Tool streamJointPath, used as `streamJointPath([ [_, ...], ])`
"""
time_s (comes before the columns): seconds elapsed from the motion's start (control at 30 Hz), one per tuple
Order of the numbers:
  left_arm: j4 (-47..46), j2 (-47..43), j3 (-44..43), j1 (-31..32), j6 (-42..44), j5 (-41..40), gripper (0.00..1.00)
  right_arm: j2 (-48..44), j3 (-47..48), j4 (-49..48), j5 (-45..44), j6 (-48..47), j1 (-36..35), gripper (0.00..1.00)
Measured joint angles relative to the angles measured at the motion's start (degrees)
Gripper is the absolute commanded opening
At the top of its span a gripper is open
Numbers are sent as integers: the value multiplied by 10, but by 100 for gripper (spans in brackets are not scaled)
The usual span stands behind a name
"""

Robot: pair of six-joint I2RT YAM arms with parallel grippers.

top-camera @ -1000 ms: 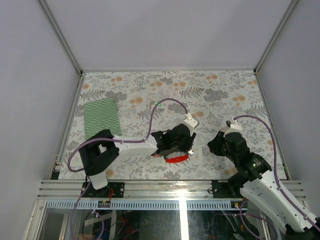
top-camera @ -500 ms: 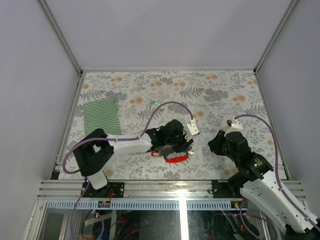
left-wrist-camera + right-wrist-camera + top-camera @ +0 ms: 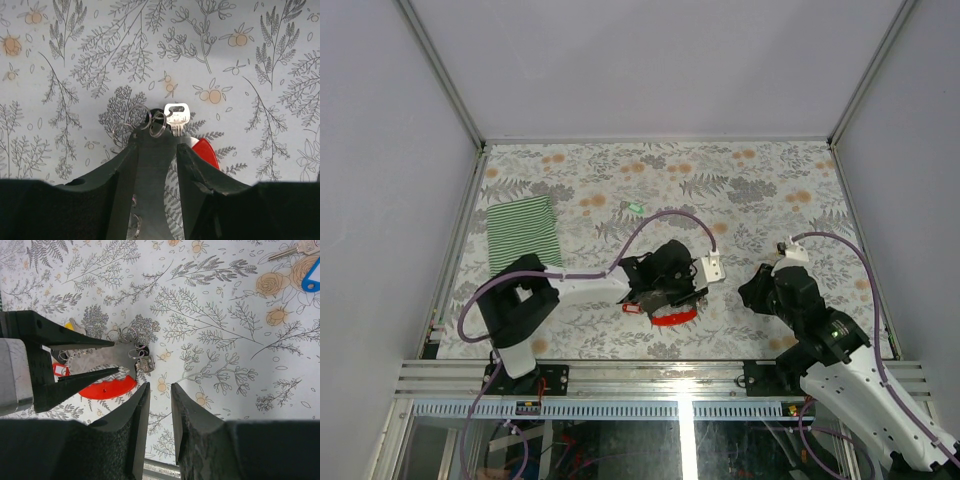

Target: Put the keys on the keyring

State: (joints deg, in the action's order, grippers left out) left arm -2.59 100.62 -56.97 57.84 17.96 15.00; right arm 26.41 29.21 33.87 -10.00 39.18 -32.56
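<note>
The keyring is a grey metal strip (image 3: 150, 170) joined to a red oval (image 3: 205, 151). It lies near the front of the table, its red oval (image 3: 673, 317) showing in the top view. My left gripper (image 3: 156, 140) is part open over the strip, not holding it. Wire rings (image 3: 145, 120) and a silver key (image 3: 176, 116) lie just past the tips. In the right wrist view a yellow key head (image 3: 70, 326) and a small red one (image 3: 61, 370) sit by the left gripper (image 3: 116, 357). My right gripper (image 3: 160, 387) hovers right of the keyring, open with nothing between its fingers. A green key (image 3: 634, 208) lies farther back.
A green striped cloth (image 3: 523, 235) lies at the left of the floral table cover. A key with a blue tag (image 3: 310, 275) and a bare silver key (image 3: 295, 250) rest to the right. The table's front rail (image 3: 670, 375) runs close in front of the keyring.
The left wrist has turned and shifted slightly toward the front, with the keyring still under it. The right gripper has drifted a little toward the front.
</note>
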Motion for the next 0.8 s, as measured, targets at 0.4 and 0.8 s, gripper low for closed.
streamJointPath([
  [0.4, 19, 36, -47, 0, 34, 7, 38, -5, 0, 6, 0, 4, 0, 30],
  [0.8, 69, 77, -86, 0, 52, 22, 27, -4, 0, 6, 0, 3, 0, 30],
])
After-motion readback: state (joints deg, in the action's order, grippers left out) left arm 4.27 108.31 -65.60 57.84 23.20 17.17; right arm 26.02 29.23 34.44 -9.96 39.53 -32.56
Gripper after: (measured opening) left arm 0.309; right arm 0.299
